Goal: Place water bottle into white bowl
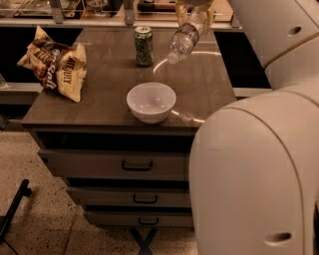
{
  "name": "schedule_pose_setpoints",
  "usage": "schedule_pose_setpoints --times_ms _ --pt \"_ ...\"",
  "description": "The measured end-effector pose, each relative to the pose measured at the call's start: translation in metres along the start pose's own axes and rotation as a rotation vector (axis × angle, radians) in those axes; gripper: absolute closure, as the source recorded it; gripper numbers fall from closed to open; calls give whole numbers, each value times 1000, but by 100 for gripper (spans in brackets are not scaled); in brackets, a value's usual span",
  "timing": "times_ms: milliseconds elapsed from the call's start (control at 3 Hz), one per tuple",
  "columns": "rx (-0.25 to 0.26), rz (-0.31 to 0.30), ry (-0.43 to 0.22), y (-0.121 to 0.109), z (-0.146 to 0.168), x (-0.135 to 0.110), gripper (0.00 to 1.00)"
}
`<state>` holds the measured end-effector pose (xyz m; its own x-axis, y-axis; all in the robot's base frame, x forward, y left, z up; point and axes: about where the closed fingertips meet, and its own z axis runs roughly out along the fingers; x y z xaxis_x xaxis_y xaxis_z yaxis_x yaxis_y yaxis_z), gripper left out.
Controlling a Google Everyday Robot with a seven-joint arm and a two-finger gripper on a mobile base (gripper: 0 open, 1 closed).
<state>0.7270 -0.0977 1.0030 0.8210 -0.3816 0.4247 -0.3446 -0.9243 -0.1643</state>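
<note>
The clear ribbed water bottle (184,39) hangs tilted in the air, cap end pointing down and to the left, above the back right part of the table. My gripper (195,12) is at the top of the view, shut on the bottle's upper end. The white bowl (151,101) stands upright and empty near the table's front edge, below and to the left of the bottle. The bottle is apart from the bowl.
A green soda can (143,46) stands at the back, left of the bottle. A crumpled snack bag (56,64) lies at the left. The brown table (209,84) tops a drawer cabinet (137,167). My arm's white body (259,164) fills the right.
</note>
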Motion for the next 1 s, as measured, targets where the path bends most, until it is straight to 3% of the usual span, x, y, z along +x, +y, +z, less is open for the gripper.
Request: schedule_pose_setpoints --times_ms 333,667,1000 --pt "134 158 43 21 -61 -17 100" --pt "114 153 32 21 -54 -25 100" --pt "150 166 58 20 -55 -21 100"
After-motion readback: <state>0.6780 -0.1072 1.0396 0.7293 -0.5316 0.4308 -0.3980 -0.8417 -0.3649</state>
